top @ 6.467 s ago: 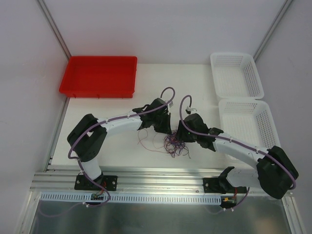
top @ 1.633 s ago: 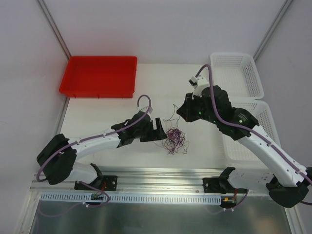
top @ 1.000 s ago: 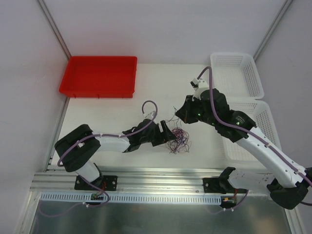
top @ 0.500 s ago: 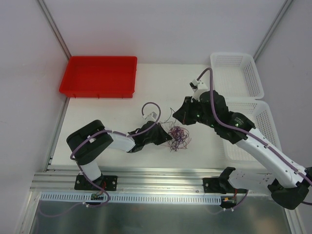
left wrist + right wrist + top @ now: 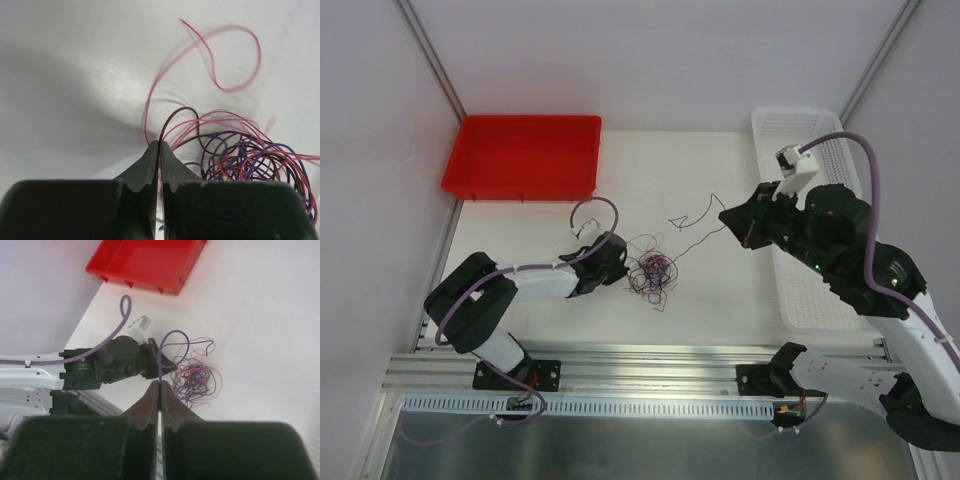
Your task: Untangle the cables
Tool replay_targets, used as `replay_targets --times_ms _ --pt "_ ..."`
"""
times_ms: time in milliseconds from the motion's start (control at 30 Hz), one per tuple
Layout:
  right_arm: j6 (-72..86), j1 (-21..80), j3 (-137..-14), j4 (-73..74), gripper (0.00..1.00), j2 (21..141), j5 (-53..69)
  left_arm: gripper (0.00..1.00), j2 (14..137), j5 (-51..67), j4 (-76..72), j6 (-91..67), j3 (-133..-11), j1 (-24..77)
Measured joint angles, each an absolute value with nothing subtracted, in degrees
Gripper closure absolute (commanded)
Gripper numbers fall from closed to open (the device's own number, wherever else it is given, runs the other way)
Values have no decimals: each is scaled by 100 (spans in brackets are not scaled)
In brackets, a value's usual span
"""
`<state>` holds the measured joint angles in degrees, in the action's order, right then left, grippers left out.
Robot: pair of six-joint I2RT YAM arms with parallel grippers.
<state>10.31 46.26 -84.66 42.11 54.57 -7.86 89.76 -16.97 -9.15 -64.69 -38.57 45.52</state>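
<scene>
- Cables [image 5: 652,270], from overhead: the bunch lies mid-desk [image 5: 720,295], a little further left than half a second ago, because your left gripper [image 5: 623,270] has snapped shut at its left edge and drawn back
- Same view: your right gripper [image 5: 730,220], which hung just beside the bunch a moment ago, has swung away towards the white baskets [image 5: 805,150]. It trails a single strand [image 5: 702,240] that runs back down toward the tangle. I judge that one wire is being teased out while the rest is anchored; you cannot tell from here whether its far end is free yet
- Left wrist view: the left gripper [image 5: 159,145] has its jaws pressed together on one dark brown wire at the rim of the cables [image 5: 240,155]. The rest is a loose nest of pink, purple and brown loops just to the right, and one long pink curl [image 5: 225,60], slightly blurred, arches clear over the white surface
- Right wrist view: the right gripper [image 5: 159,384] is fully closed on the single strand [image 5: 159,357], purple here, which rises from the tips into an open hook. Far beneath, the tangle [image 5: 192,377] looks small, curly and hair-thin, tucked against the end of the left arm [image 5: 100,367], with the red tray [image 5: 150,260] well beyond
</scene>
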Motion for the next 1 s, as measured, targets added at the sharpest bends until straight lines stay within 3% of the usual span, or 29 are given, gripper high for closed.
replay_targets --times_ms 533,700,867,900,1000 --pt "296 4211 -9111 4960 99 4995 -1551 100 7135 -2156 679 -5559 -2995 1767" --pt "220 4209 -9157 4958 99 4873 -1610 100 6932 -2036 897 -5223 -2910 1490" --pt "183 4167 -8903 4906 99 4934 -1629 81 6342 -1511 1155 -4722 -3026 1490" --pt "183 4147 -8862 4904 99 4984 -1627 71 6191 -1420 1253 -4624 -3111 1490" --pt "178 4095 -8757 4869 99 5144 -1625 59 5699 -1149 1605 -4257 -3459 1492"
